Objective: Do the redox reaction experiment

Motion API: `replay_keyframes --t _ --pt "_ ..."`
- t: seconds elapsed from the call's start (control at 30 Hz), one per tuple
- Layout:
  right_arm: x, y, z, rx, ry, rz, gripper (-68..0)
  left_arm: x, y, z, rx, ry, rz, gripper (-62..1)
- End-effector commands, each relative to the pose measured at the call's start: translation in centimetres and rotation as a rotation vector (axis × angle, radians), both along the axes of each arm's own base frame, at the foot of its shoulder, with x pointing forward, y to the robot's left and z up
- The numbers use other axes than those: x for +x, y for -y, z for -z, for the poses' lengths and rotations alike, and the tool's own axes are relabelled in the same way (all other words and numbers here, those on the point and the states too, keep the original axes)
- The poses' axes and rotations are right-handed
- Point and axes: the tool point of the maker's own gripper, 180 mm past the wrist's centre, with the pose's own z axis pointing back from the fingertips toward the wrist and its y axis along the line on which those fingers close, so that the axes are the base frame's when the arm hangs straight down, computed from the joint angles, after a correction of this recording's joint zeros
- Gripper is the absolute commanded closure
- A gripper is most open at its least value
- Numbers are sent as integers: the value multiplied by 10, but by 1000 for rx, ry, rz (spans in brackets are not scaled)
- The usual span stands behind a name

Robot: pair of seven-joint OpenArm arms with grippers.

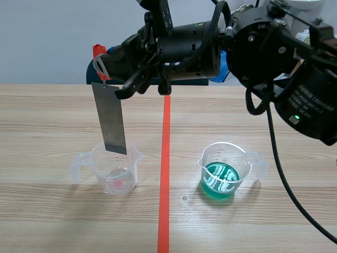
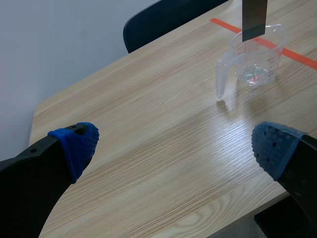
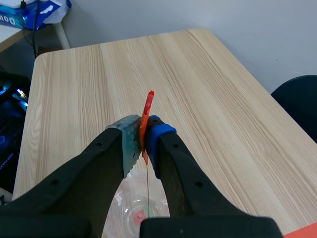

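This is looking like a robotics lab set up in a plain office-type room, and the light wooden table [image 1: 47, 116] is showing most of it. An orange-red tape line [image 1: 164, 174] is running across the table. On the table two plastic measuring beakers are standing well apart, the clear beaker [image 1: 113, 174] nearly empty, the green beaker [image 1: 224, 176] holding green liquid. Above the table a black robot arm [image 1: 189, 45] is hanging an orange clip [image 1: 98, 51] and a grey metal strip [image 1: 111, 118] over the clear beaker. Behind the table a dark blue chair [image 2: 163, 20] is sitting before a bare pale wall [image 1: 47, 37], and past one table corner a blue-and-white packet [image 3: 34, 12] is lying
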Motion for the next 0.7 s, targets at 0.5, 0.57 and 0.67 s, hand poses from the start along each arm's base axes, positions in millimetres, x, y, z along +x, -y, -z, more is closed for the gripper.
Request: replay_keyframes --t 0.5,0.57,0.67 --pt "6 -13 29 -37 2 -24 -6 2 1 -7 -12 32 -2 -623" --pt "2 -16 32 -47 18 -38 -6 2 1 -7 -12 32 -2 -623" --pt "-1 -18 35 -61 30 -47 -6 2 1 -7 -12 32 -2 -623"
